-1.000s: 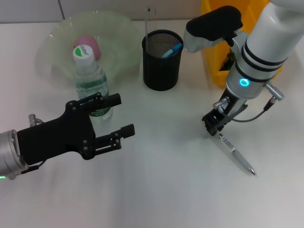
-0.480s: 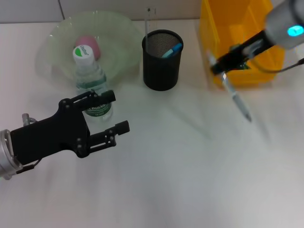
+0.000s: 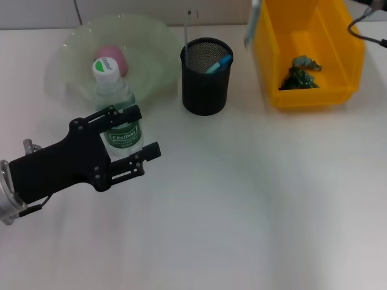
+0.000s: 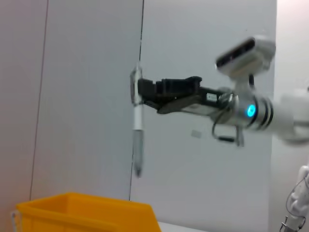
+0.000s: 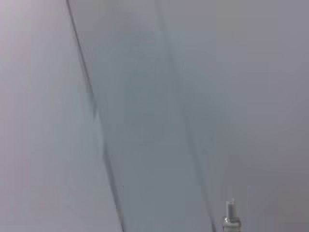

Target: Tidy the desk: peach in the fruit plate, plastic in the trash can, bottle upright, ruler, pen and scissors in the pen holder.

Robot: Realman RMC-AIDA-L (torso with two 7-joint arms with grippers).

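The pink peach (image 3: 111,56) lies in the green fruit plate (image 3: 151,36). In front of the plate the bottle (image 3: 115,99) stands upright. My left gripper (image 3: 149,130) hovers open just beside the bottle, holding nothing. The black mesh pen holder (image 3: 206,84) holds the clear ruler (image 3: 188,30) and a blue-tipped item (image 3: 221,61); scissors cannot be made out. Green plastic (image 3: 299,72) lies in the yellow trash can (image 3: 308,96). In the left wrist view my right gripper (image 4: 136,92) is raised high above the trash can (image 4: 82,212), shut on the pen (image 4: 137,140), which hangs straight down.
The right arm is outside the head view except for a cable (image 3: 363,30) at the top right corner. The right wrist view shows only a grey wall and the pen's top end (image 5: 231,216).
My right gripper has lifted the pen off the table, swung up past the trash can and left the head view. The left gripper has drifted slightly back to the left.
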